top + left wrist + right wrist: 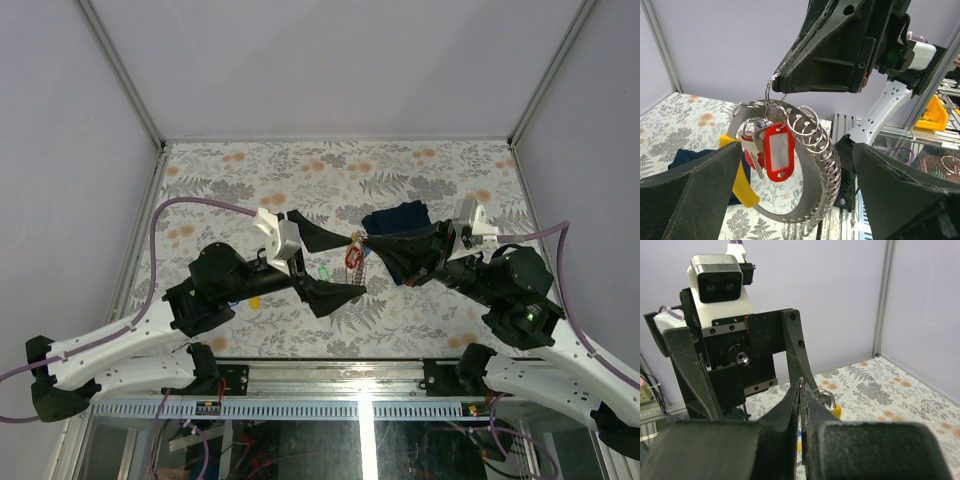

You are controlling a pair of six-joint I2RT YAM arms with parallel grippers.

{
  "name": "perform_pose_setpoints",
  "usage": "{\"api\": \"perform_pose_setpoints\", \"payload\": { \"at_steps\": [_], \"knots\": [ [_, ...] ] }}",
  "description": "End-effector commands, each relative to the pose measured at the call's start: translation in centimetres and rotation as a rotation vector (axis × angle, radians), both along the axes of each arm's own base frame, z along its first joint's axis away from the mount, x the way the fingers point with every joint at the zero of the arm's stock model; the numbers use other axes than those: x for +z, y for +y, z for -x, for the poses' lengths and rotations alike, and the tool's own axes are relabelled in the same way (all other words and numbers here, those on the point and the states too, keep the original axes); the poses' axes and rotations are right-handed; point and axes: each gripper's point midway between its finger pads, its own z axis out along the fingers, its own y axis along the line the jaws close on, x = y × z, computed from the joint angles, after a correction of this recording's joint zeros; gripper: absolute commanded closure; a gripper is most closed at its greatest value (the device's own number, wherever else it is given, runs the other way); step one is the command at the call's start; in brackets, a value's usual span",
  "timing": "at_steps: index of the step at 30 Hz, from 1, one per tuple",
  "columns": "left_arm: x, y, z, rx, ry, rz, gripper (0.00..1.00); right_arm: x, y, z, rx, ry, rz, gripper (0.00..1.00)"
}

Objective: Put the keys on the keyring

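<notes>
The keyring (826, 186), a wide silvery band rimmed with small split rings, hangs in the air with a red tag (778, 150) and a yellow tag (743, 186) on it. A silver key (758, 148) hangs beside the red tag. My right gripper (782, 84) is shut on one small ring at the top (802, 385). My left gripper (797, 150) is open, one finger on each side of the keyring without touching it. From above, the keyring (354, 257) hangs between both arms. A green-tagged key (323, 273) lies on the table below.
A dark navy folded cloth (396, 216) lies on the floral table just behind the right gripper. A small yellow piece (255, 301) shows beneath the left arm. Pale walls and metal posts enclose the table; the near edge is a metal rail (330, 372).
</notes>
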Motion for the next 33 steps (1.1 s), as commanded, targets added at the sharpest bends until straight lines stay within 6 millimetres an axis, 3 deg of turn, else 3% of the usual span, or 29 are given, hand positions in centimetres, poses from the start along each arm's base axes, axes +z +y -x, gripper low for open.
{"api": "perform_pose_setpoints", "payload": {
  "at_steps": [1,8,15,23,33],
  "knots": [
    [2.0,0.1,-0.5,0.032,-0.005,0.091,0.05,2.9,-1.2,-1.2,-0.085,-0.014,-0.123,1.0],
    [1.6,1.0,-1.9,0.125,0.023,0.084,0.03,2.5,-1.9,-2.7,-0.169,0.031,-0.143,1.0],
    [-0.1,0.3,-3.5,0.188,0.056,0.044,0.04,2.5,-2.2,-4.0,-0.229,0.073,-0.172,1.0],
    [-1.6,-1.0,-4.7,0.218,0.01,-0.01,0.21,2.8,-2.1,-3.9,-0.223,0.078,-0.185,1.0],
    [-2.5,-1.8,-5.4,0.231,0.002,-0.04,0.54,3.0,-2.3,-3.8,-0.222,0.082,-0.197,1.0]
  ]
}}
